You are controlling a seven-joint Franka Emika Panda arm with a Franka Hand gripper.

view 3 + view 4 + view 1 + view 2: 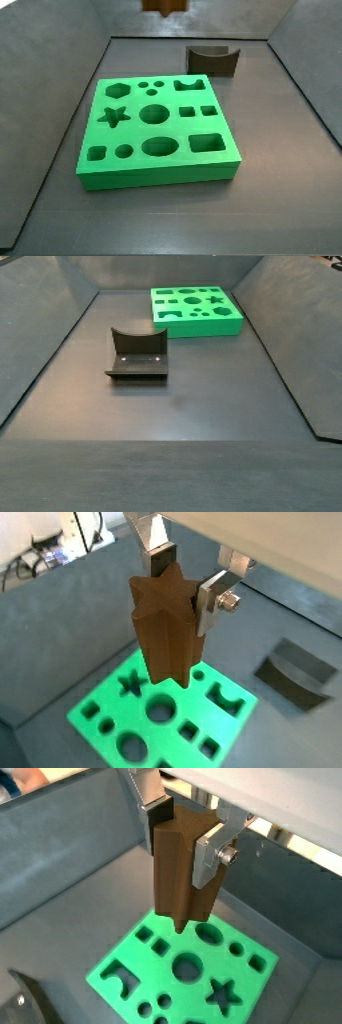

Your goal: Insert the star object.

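My gripper point(187, 580) is shut on the star object point(163, 632), a brown ridged wooden peg, and holds it upright by its upper end. Both wrist views show this, with the gripper point(185, 836) clamping the peg point(181, 873) between its silver fingers. The peg hangs well above the green block point(107, 704), over the block's edge in both wrist views point(144, 968). The star-shaped hole point(130, 686) lies to one side of the peg's lower end point(223, 996). In a side view only the peg's lower tip point(164, 6) shows, above the block point(160, 176). Another side view shows the block point(201, 324) but no gripper.
The dark grey fixture with a curved notch point(211, 60) stands on the floor behind the block, and also shows in another side view point(138, 354) and a wrist view point(297, 669). Sloping dark walls point(301, 90) enclose the floor. The block has several other shaped holes.
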